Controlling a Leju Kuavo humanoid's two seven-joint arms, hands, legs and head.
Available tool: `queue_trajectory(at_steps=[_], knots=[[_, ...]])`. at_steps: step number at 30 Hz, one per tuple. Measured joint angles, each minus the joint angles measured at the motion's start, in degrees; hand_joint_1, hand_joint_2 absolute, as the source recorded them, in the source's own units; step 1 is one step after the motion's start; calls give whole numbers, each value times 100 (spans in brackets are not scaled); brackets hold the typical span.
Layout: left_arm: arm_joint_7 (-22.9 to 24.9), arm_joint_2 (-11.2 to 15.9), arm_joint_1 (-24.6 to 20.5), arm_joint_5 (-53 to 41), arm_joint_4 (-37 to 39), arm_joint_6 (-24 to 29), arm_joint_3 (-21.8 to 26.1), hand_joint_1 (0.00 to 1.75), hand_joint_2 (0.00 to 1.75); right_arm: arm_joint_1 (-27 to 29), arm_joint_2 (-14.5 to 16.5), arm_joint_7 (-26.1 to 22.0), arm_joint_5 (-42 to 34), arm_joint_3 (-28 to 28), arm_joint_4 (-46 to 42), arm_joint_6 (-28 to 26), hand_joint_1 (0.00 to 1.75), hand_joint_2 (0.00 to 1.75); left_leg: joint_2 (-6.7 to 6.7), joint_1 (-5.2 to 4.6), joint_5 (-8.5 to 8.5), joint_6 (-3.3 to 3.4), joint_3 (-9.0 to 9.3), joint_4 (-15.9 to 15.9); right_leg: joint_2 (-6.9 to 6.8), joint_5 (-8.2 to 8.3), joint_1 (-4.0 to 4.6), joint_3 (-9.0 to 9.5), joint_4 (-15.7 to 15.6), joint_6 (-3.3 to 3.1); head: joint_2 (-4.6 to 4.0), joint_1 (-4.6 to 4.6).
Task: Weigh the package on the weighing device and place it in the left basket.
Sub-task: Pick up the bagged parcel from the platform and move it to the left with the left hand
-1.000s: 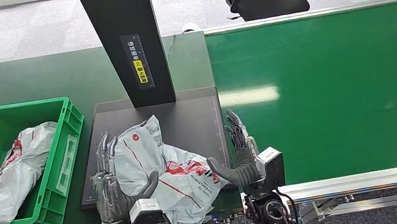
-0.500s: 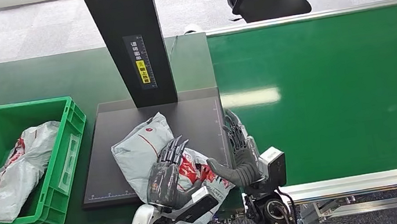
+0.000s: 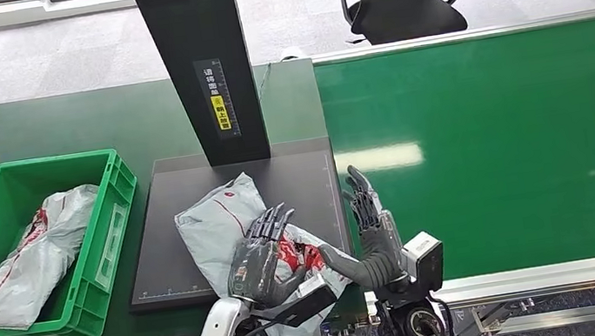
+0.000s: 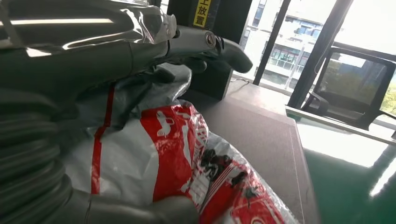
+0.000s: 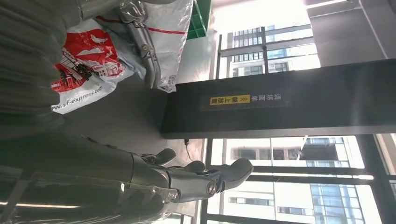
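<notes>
The weighing device (image 3: 197,226), a dark platform with a tall black column, lay straight ahead of both hands, and the green basket (image 3: 103,248) stood well off to the left hand's outer side with one grey bag already in it. The package (image 3: 226,217) lay on the platform with its near end hanging over the front edge, so the weighing looked under way and the basket move remained. The left hand (image 3: 261,257) rested flat on it, fingers spread, gripping nothing, while the right hand (image 3: 372,236) stood upright just beside it, fingers apart and empty.
</notes>
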Motion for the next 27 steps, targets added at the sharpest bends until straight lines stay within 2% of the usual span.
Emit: queue_trajectory(at_steps=[9, 17, 23, 27], knots=[[-44, 56, 288, -84, -180, 249, 26, 175, 175, 116, -15, 14, -60, 30, -60, -16, 0, 175, 6, 1, -8, -3, -11, 1, 4, -3, 1, -20, 4, -6, 0, 0], [-368, 144, 1042, 205, -1328, 762, 143, 175, 175, 125, -43, 30, -76, 42, -2, -26, 0, 175, 17, 2, -9, -6, -72, 3, 8, -3, 2, -91, 7, -6, 0, 0], [-1147, 265, 1571, 760, -2699, 1490, 347, 175, 175, 203, -55, 30, -94, 68, 1, -101, 0, 175, 26, 3, -7, -6, -95, 6, 16, -1, 3, -137, 10, -6, 0, 0], [-2136, 184, 1806, 1057, -3869, 1563, 759, 175, 175, 233, -55, 28, -93, 69, 2, -119, 0, 175, 27, 3, -6, -5, -93, 6, 17, -1, 4, -148, 11, -6, 0, 1]])
